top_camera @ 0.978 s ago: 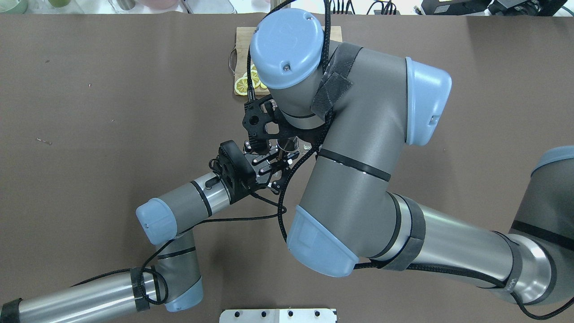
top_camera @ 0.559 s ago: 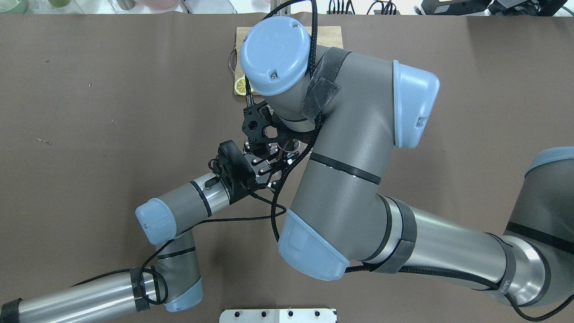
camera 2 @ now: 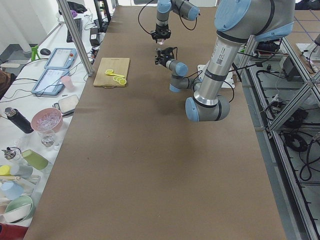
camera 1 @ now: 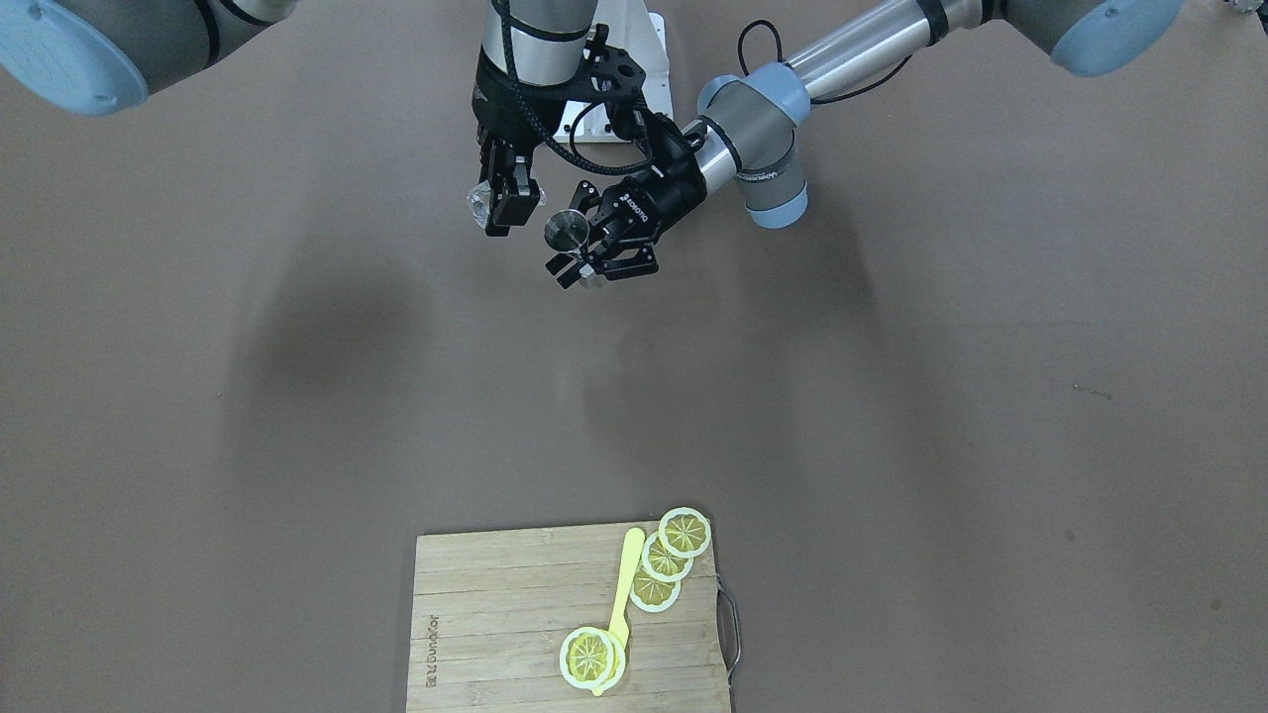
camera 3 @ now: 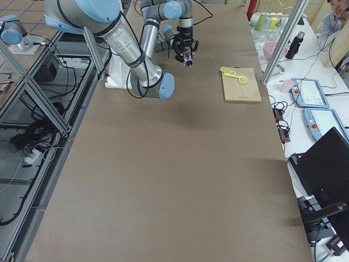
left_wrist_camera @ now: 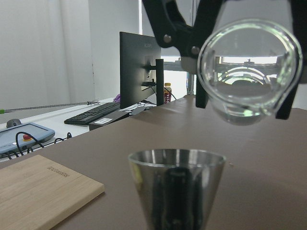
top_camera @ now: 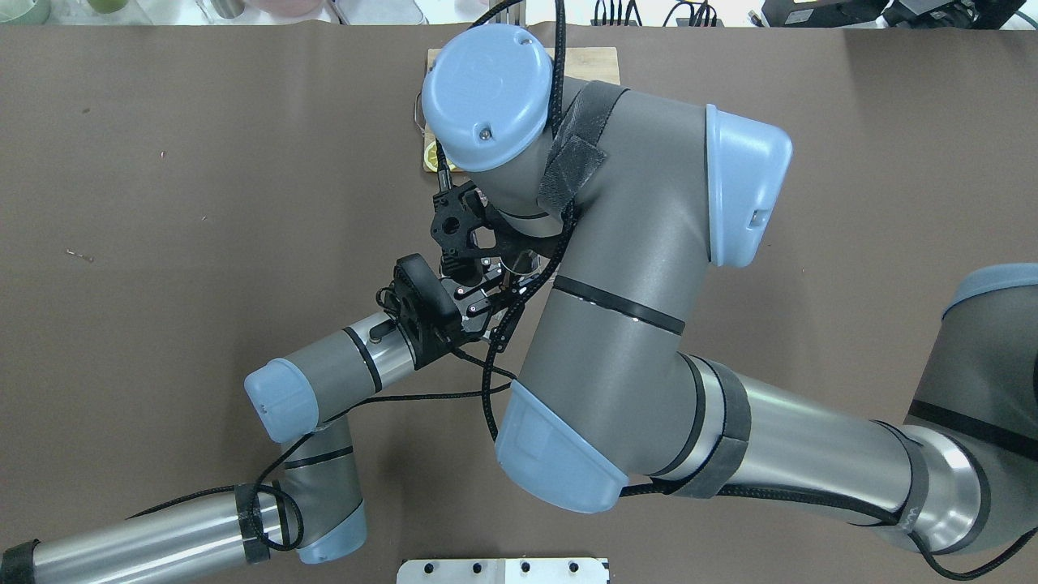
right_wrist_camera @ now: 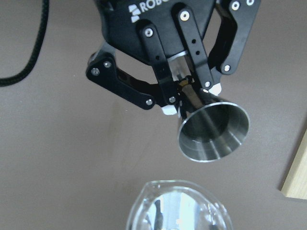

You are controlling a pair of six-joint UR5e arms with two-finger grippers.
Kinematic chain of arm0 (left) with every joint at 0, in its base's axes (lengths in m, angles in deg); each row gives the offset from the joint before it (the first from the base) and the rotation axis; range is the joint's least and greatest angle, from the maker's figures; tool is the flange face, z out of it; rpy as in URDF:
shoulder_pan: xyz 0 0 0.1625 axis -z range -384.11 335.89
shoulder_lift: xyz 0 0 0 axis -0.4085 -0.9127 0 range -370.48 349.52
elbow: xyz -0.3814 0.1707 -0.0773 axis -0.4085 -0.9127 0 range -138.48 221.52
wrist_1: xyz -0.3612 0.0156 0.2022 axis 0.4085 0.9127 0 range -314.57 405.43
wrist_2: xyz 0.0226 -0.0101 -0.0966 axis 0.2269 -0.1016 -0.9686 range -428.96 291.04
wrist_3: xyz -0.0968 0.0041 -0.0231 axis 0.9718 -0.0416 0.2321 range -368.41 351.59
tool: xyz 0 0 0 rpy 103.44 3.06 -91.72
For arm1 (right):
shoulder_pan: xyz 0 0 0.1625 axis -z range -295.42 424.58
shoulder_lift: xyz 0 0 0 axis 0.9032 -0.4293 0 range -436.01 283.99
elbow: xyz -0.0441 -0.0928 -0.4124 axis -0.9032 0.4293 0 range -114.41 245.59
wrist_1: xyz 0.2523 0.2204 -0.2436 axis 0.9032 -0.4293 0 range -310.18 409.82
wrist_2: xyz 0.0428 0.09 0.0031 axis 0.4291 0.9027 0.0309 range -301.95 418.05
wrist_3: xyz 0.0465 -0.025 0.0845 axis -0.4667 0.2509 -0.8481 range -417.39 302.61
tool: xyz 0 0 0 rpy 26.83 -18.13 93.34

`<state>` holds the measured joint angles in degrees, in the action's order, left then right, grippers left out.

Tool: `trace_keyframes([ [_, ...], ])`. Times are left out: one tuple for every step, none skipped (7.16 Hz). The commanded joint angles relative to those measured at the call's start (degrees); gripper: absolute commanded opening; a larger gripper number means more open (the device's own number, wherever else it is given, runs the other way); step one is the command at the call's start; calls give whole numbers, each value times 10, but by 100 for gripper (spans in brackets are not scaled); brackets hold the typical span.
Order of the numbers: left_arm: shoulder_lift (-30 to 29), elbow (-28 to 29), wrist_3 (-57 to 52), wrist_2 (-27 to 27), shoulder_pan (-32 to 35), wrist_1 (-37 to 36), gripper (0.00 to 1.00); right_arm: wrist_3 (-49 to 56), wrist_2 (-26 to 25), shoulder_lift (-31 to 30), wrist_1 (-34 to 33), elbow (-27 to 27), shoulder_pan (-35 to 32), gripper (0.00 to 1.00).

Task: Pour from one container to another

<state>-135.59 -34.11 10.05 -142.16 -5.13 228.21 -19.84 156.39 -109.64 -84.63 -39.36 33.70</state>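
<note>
**A:** How far along is the pour?

**B:** Both containers are lifted, upper centre of the front-facing view. The left gripper (right_wrist_camera: 184, 93) pinches a steel cup (right_wrist_camera: 214, 132) by its narrow stem. The right gripper (camera 1: 507, 198) is clamped around a clear glass (left_wrist_camera: 249, 72). No stream shows, so the pouring itself seems yet to come.

**A:** What differs between views?

**B:** The left wrist view shows the glass tipped, higher than the cup's rim. Overhead, the right arm (top_camera: 616, 243) hides the glass.

Four wide table (camera 1: 892, 396) views; two close wrist views, both on cup (right_wrist_camera: 213, 132).
</note>
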Motion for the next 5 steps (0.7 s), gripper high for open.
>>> trace_keyframes([
  [0,0,0,0,0,0,0,28,1,1,1,5,0,0],
  [0,0,0,0,0,0,0,45,0,2,1,7,0,0],
  [-1,0,0,0,0,-1,0,46,0,5,6,20,0,0],
  [-1,0,0,0,0,-1,0,47,2,17,22,51,0,0],
  [-1,0,0,1,0,-1,0,47,3,19,37,64,0,0],
])
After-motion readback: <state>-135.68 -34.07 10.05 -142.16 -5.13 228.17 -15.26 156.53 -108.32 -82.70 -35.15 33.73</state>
